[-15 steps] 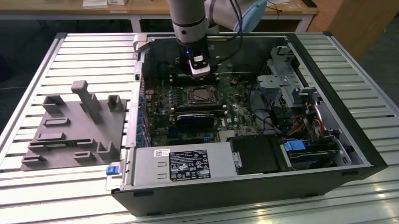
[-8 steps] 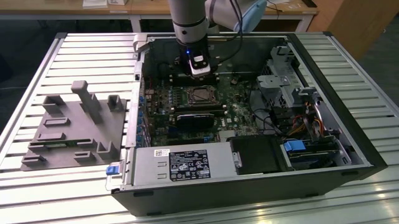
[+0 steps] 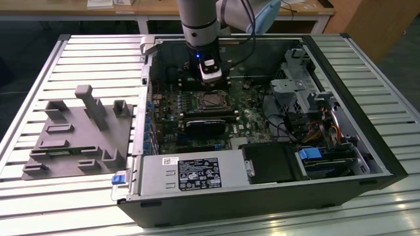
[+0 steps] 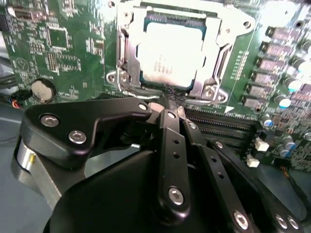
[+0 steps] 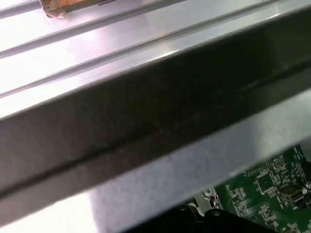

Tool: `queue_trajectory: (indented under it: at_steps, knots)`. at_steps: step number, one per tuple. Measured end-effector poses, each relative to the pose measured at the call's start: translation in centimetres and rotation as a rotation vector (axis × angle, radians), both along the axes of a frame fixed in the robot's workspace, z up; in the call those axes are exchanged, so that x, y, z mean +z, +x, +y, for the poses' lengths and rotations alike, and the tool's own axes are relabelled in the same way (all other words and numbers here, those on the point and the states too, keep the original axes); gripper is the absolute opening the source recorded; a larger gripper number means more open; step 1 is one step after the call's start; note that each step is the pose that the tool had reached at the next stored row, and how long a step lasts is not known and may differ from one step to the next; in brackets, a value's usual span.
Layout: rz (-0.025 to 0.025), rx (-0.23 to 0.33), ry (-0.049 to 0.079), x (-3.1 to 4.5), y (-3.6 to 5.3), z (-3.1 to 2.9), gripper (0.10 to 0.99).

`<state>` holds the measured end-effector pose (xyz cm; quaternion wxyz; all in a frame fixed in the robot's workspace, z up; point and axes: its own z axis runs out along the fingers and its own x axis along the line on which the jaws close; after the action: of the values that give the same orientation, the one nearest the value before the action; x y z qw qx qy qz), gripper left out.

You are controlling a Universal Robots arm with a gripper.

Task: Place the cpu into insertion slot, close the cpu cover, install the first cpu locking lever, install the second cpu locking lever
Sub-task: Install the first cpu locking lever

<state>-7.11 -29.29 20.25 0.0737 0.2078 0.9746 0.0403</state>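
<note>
One arm reaches down into the open computer case, and its gripper hangs just at the edge of the insertion slot, fingers drawn together to a single point; they pinch nothing there. Within the slot, on the green circuit board, the cpu lies flat, and the cpu cover is folded down around it, its silver frame bordering the chip's dull top.
</note>
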Motion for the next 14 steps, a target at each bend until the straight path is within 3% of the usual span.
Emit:
queue_trajectory:
  at_steps: [6,14]
  knots:
    - [0.0,0.0,-0.035,0.0,0.0,-0.56,0.102]
    - [-0.0001,0.0,-0.055,0.0,0.0,-1.96,0.102]
